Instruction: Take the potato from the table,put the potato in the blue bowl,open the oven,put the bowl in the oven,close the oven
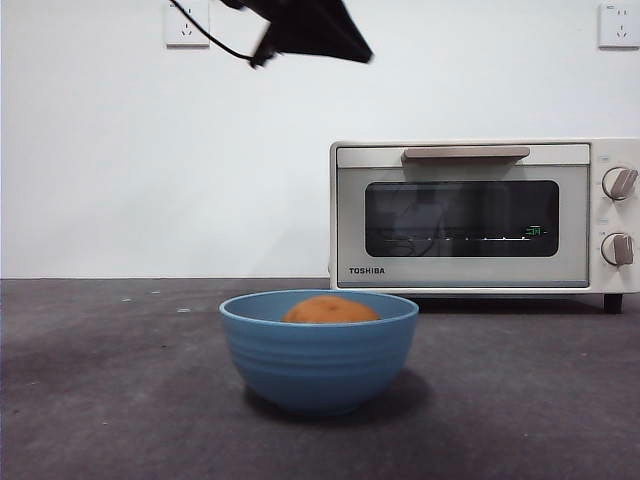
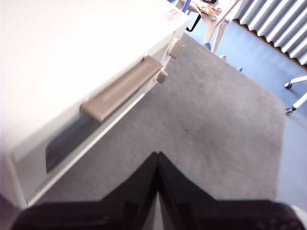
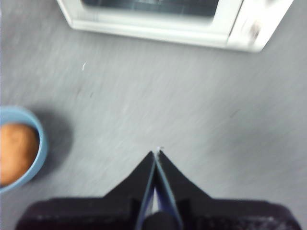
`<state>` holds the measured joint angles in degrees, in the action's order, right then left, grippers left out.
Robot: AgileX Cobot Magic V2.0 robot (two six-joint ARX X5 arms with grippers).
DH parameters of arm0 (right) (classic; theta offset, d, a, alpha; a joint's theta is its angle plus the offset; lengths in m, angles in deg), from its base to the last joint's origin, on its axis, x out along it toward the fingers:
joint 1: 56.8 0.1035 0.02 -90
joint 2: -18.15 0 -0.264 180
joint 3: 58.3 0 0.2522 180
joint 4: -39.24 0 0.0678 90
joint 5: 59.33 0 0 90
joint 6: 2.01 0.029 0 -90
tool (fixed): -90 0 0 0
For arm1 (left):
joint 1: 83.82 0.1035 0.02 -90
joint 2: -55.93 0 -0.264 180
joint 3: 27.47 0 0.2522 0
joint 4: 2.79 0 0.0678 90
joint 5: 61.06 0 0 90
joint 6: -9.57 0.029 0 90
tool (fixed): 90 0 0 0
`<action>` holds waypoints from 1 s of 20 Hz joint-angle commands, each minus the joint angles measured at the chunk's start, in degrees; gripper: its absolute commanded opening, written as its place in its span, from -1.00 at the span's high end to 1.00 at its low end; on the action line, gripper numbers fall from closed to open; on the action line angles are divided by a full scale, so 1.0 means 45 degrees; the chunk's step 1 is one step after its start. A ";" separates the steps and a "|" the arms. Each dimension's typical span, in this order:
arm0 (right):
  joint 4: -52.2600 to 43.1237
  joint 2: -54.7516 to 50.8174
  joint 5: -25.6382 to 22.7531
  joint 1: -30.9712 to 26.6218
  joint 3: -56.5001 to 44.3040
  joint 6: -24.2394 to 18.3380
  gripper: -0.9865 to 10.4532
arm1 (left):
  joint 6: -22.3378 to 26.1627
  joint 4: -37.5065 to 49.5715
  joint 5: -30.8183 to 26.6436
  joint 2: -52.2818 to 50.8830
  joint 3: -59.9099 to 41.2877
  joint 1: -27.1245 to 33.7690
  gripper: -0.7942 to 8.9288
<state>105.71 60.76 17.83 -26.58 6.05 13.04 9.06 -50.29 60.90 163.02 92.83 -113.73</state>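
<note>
The blue bowl (image 1: 318, 355) stands on the table (image 1: 100, 400) in front of the oven, with the potato (image 1: 330, 310) lying inside it. The oven (image 1: 470, 215) stands behind and to the right, door closed, tan handle (image 2: 122, 88) across its top edge. My left gripper (image 2: 157, 154) is shut and empty, high above the table beside the oven's handle; the dark blurred shape (image 1: 310, 30) high in the front view seems to be this gripper. My right gripper (image 3: 156, 152) is shut and empty, hovering above bare table with the bowl (image 3: 36, 158) and potato (image 3: 17, 151) off to one side.
Two round knobs (image 1: 619, 215) sit on the oven's right side. Wall sockets (image 1: 186, 22) are on the white wall behind. Chair legs and a blue floor (image 2: 268, 52) lie beyond the table's edge in the left wrist view.
</note>
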 commanded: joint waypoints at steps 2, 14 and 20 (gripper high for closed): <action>-0.1637 -0.0811 0.2492 -0.0646 -0.2395 0.1598 0.85 | 0.0937 0.0107 -0.0583 0.1637 0.1467 -0.0495 0.85; -0.3997 -0.1316 0.3886 -0.0899 -0.3376 0.3293 0.85 | 0.3045 0.2992 -0.1821 0.4129 0.2798 -0.0850 0.85; -0.4158 -0.1171 0.4221 -0.0899 -0.3376 0.3390 0.85 | 0.4804 0.2793 -0.3060 0.4138 0.2798 -0.1049 0.85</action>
<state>87.50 55.53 36.78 -30.56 -8.47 27.80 27.66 -37.66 47.52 180.94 105.31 -117.93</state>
